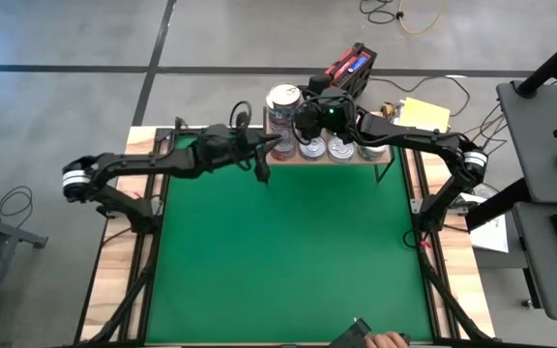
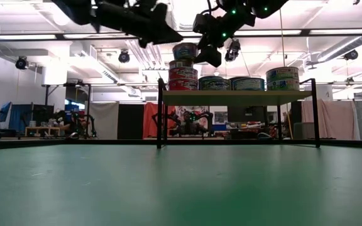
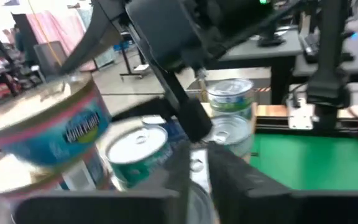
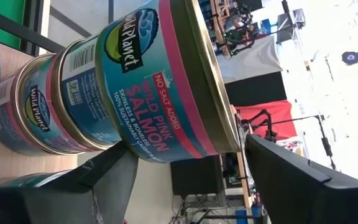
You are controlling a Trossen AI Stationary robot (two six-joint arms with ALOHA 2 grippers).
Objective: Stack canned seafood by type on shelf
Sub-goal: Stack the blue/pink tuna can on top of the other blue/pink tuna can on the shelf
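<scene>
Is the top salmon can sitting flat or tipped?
Flat. The top salmon can sits on the stack on the shelf, between the right gripper's fingers.

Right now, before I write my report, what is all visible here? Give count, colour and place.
shelf: one, light wood on black legs, far edge of mat.
green mat: one, under the shelf.
top salmon can: one, teal with pink band, on the left-end stack.
stacked salmon cans: at least two, same label, shelf's left end.
other cans: about four, teal labels, shelf's middle and right.
yellow pad: one, behind the shelf.
person's hand: one, mat's near edge.
right gripper: dark, part open around the top salmon can.
left gripper: dark, beside the stack.
</scene>
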